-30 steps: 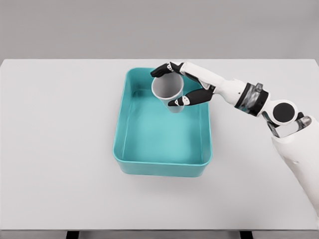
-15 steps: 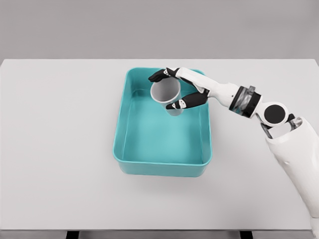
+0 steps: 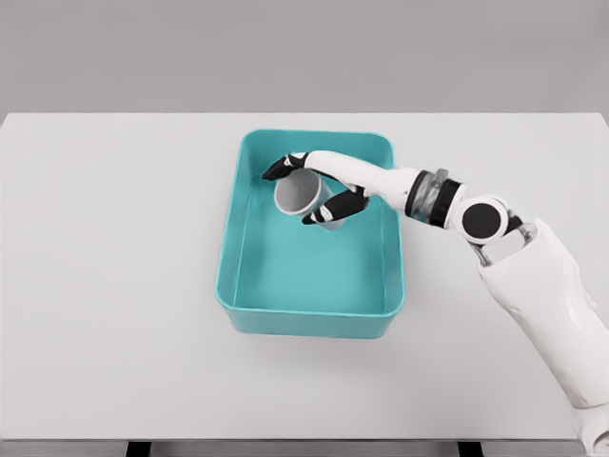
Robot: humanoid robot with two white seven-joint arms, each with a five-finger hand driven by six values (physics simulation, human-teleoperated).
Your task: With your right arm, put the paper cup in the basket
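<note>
Inside rectangular teal basket (image 3: 228,276), right hand (image 3: 319,186) grips tapered paper cup (image 3: 297,195).

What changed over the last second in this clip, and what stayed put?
The right hand, shut on the paper cup throughout, carried it left and down, from over the far right part of the teal basket deeper toward its middle, with the arm stretching further over the right wall. The cup, mouth tilted toward the camera, is not released. The basket and the white table did not move.
</note>
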